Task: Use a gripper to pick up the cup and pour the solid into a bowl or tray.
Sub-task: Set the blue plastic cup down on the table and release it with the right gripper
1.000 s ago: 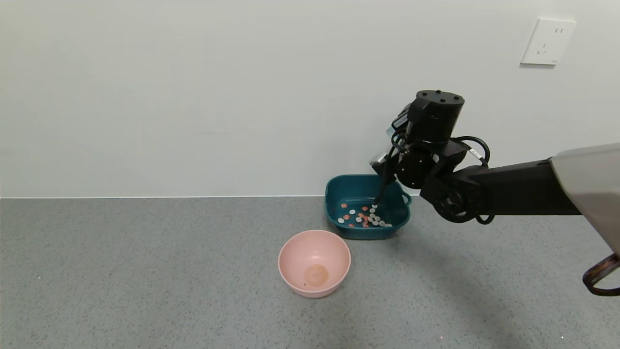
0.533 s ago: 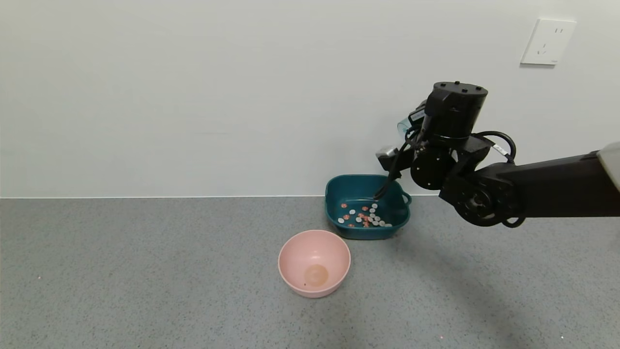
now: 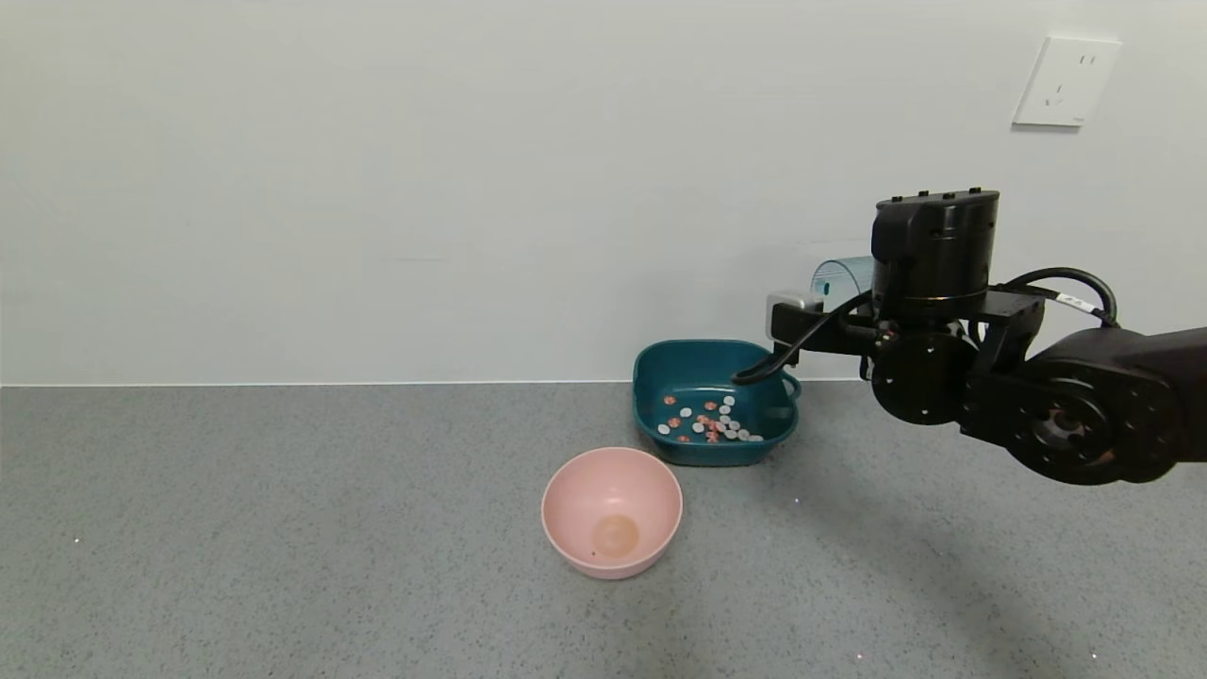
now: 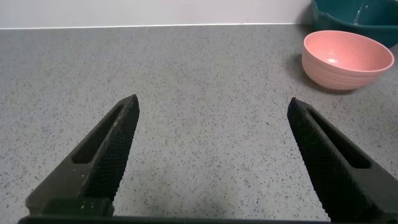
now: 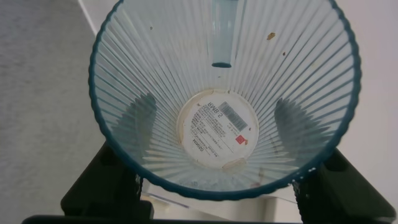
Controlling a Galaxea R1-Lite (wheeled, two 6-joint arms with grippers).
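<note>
1. Left gripper: well above the grey bench, black fingers spread wide apart with nothing between them. It does not show in the head view.
2. Pink bowl: round, upright on the bench, nearest the robot among the vessels. It holds none of the pieces; only a darker round patch marks its floor. The left wrist view shows it ahead of the left gripper, well apart.
3. Basin: dark teal, rounded-square, upright on the bench just beyond the pink bowl and near the wall, its small loop handle on the robot's right side.
4. Pieces: small flat rounds, white and pinkish-orange, scattered over the basin floor.
5. Right gripper: raised above the bench, to the right of the basin and higher than its rim. Its fingers clasp the cup from both sides.
6. Cup: pale blue, ribbed, lying roughly on its side, long axis near level. The right wrist view looks straight into its open mouth; the inside is empty, with a label on the base.
7. Wall socket: white, on the wall, high to the right.
</note>
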